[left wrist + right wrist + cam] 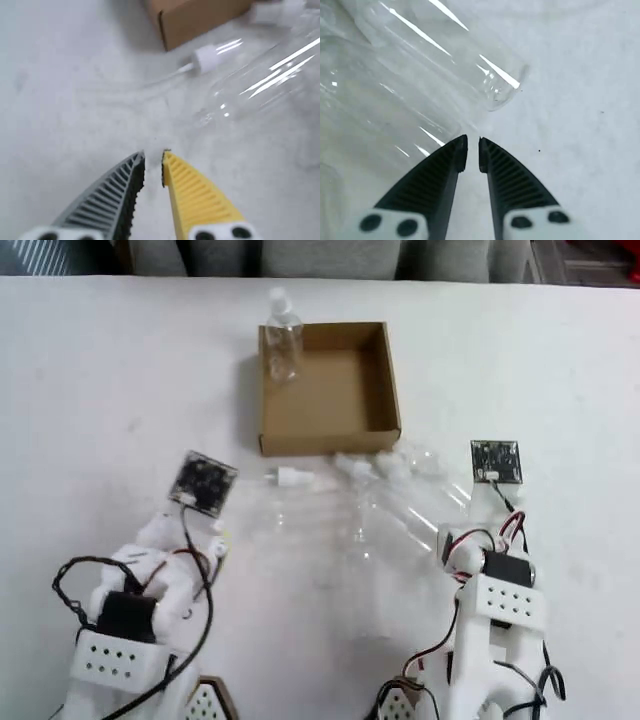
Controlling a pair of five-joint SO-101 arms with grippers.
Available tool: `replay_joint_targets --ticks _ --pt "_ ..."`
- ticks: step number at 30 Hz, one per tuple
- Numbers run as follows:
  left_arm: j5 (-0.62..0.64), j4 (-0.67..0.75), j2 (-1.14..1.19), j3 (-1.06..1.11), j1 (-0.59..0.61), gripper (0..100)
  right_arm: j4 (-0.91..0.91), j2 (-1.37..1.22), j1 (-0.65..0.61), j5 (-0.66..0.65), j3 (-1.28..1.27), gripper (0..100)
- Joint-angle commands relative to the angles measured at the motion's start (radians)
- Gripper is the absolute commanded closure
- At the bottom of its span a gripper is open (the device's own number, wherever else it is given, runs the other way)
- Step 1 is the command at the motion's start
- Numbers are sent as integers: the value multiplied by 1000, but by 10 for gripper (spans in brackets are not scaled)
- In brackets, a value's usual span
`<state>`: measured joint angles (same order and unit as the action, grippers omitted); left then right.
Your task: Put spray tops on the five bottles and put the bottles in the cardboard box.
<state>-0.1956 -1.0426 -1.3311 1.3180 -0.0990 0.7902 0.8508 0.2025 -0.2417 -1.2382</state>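
The open cardboard box [378, 380] sits at the middle back of the table. A clear bottle [283, 340] with a white spray top on it is at the box's back left corner. Several clear bottles [395, 505] lie on the table in front of the box, with a loose spray top [290, 477] to their left. My left gripper [152, 161] is shut and holds nothing; the spray top [207, 56], a lying bottle [270, 85] and the box corner [195, 17] lie ahead of it. My right gripper [470, 151] is shut and holds nothing, just short of a lying bottle [435, 55].
The left arm [130, 610] sits at the near left and the right arm [495, 600] at the near right. More white spray tops [375, 468] lie close to the box's front wall. Bare white table stretches to the left and right of the box.
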Motion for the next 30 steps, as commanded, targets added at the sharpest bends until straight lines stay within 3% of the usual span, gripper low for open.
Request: replay_joint_targets --ticks 1,4,17,21,27,30 --pt "43 -21 4 -153 -177 917 -18 -4 10 0 12 978" --pt "144 -20 104 -209 -289 916 -18 -5 10 0 12 978" --pt "582 295 728 -374 -647 916 -18 -10 5 0 12 978" --pt "669 402 819 -374 -670 912 -18 -10 4 0 12 978" --pt "767 411 865 -368 -676 736 -19 -12 4 -2 12 978" --pt "793 410 869 -370 -668 731 -39 -12 4 -32 8 979"
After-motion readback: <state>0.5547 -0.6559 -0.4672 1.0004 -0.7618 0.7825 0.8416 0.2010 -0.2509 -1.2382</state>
